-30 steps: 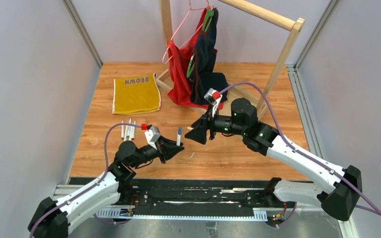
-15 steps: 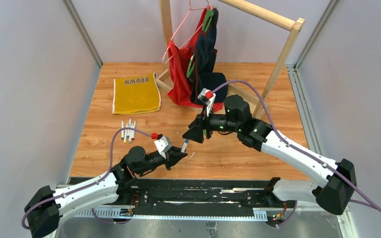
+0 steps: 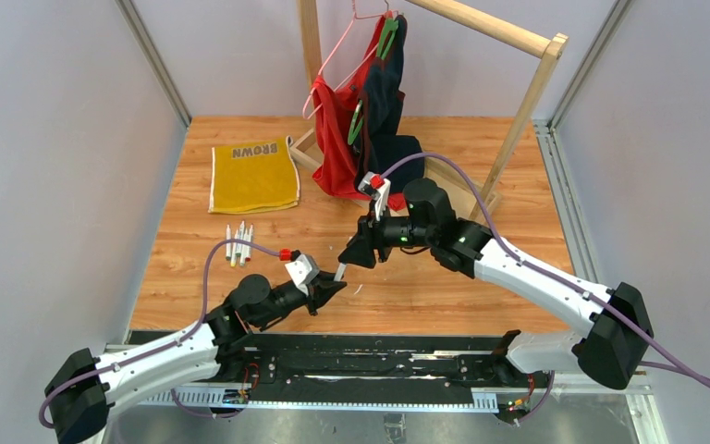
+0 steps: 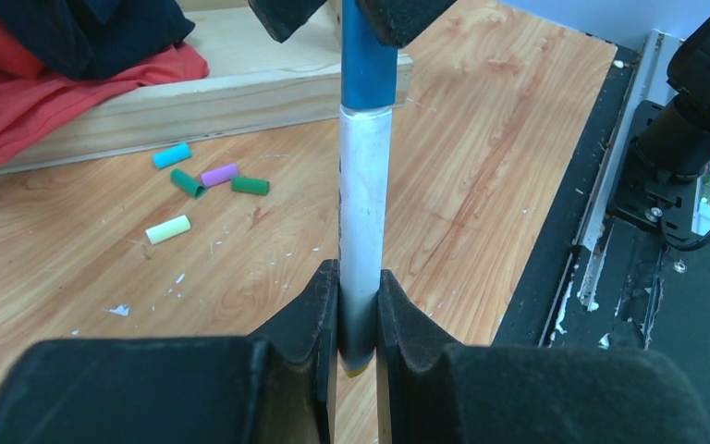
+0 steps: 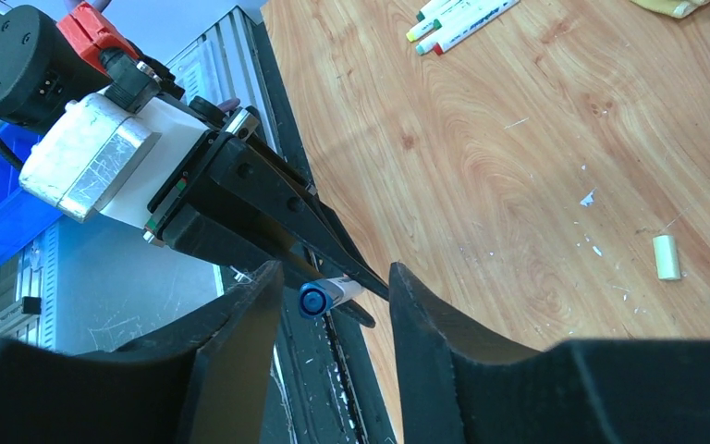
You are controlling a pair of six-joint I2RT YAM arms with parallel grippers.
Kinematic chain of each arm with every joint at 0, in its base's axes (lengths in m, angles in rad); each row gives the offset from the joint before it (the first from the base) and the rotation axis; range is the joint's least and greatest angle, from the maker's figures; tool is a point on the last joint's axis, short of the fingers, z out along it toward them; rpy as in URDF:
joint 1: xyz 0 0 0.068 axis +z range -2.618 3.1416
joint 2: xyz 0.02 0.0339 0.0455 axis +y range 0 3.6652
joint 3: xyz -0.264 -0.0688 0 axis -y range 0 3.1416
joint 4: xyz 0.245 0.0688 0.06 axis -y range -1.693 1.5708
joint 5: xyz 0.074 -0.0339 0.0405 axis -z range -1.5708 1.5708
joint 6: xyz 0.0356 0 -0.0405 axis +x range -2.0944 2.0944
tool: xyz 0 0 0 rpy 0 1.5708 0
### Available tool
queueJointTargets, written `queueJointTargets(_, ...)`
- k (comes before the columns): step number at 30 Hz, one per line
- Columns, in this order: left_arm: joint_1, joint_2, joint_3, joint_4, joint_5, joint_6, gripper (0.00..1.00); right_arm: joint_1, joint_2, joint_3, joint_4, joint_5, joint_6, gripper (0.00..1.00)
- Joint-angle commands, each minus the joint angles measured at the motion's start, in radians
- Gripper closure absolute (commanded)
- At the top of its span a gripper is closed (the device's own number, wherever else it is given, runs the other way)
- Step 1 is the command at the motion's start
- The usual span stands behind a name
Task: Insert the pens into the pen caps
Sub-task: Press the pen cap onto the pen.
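Clamping the pen (image 4: 366, 213) low, the left end effector (image 4: 358, 301) exposed its blue cap (image 4: 368, 65). The right end effector (image 5: 335, 279) straddled it, jaws unclosed.

The marker pen (image 4: 366, 213) at the centre of the left wrist view has a white barrel and a blue upper end, and sits in the black left gripper (image 4: 358, 310). Left of it, on the light-brown grained wooden table (image 4: 481, 166), lie pen caps (image 4: 219, 174) in light blue, dark green, purple, green and pale yellow. Upper left in the top view, a yellow cloth (image 3: 253, 176) bears darker lettering.
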Motion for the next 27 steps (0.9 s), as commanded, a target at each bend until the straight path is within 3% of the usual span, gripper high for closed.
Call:
queueJointTargets(1, -0.012, -0.027, 0.006, 0.009, -0.017, 0.014, 1.0, 0.009, 0.0, -0.011, 0.027, 0.001, -0.004, 0.54)
queueJointTargets(9, -0.012, -0.031, 0.011, -0.002, -0.021, 0.019, 1.0, 0.017, 0.009, -0.006, 0.014, 0.015, -0.018, 0.69)
queueJointTargets(21, -0.011, -0.039, 0.024, -0.025, -0.025, 0.012, 1.0, 0.029, 0.036, -0.001, -0.011, -0.061, -0.045, 0.99)
queueJointTargets(27, -0.012, -0.104, 0.02, -0.044, -0.045, -0.012, 1.0, 0.028, 0.054, -0.01, -0.022, -0.137, -0.046, 1.0)
